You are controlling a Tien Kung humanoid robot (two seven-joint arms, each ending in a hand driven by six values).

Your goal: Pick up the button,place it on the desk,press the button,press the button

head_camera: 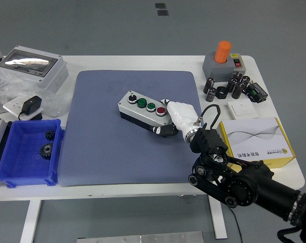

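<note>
A grey button box (142, 109) lies at a slant on the blue-grey mat (107, 147), near its middle right. Along its top run a black knob (132, 96), two green buttons (146, 105) and a red button (161, 111). My right hand (175, 115), white with a black arm behind it, comes in from the lower right and wraps the box's right end. Its thumb sits against the near side and its fingers lie over the far edge next to the red button. The left arm is out of the picture.
A blue bin (26, 152) with gears stands at the left edge. A grey enclosure (29, 65) and a black adapter (30, 106) sit at the back left. An orange-topped device (222, 58), black cylinders (233, 85), a white plate (242, 109) and a yellow-white carton (254, 139) crowd the right side.
</note>
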